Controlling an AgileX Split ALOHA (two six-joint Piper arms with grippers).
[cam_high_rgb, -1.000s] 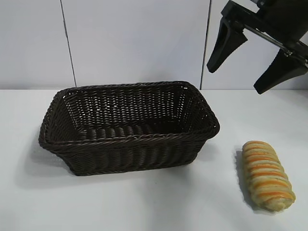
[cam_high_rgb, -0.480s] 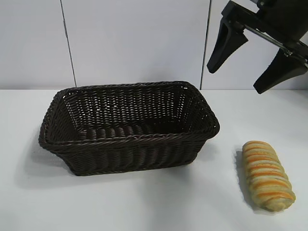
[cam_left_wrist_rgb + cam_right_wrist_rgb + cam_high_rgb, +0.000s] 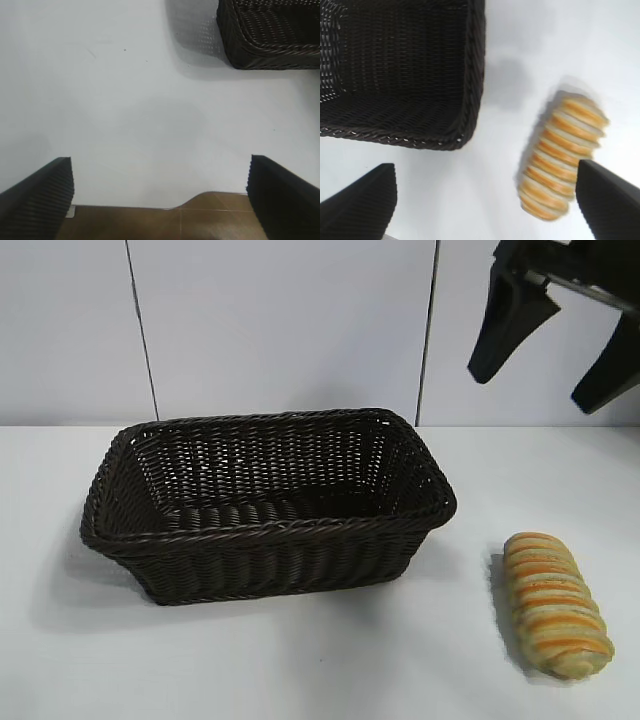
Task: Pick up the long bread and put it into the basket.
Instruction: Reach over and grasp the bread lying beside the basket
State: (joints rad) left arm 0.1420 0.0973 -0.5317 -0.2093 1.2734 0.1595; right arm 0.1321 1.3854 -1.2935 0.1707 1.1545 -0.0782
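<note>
Bread first: the long bread (image 3: 556,606) lies on the table (image 3: 300,660), right of the basket (image 3: 268,502) and clear of its rim. Farther back, your right gripper (image 3: 555,345) hangs high behind it, jaws spread wide, holding nothing. Come down off-centre and a fingertip will likely roll the loaf away. Your left gripper (image 3: 160,197), also agape, hovers left of the basket.

Right gripper (image 3: 560,350): matte black, two tapered wedge-shaped fingers (image 3: 505,335) on a black crossbar. Left gripper (image 3: 160,200): black fingers (image 3: 37,200), finely ribbed inner pads.
</note>
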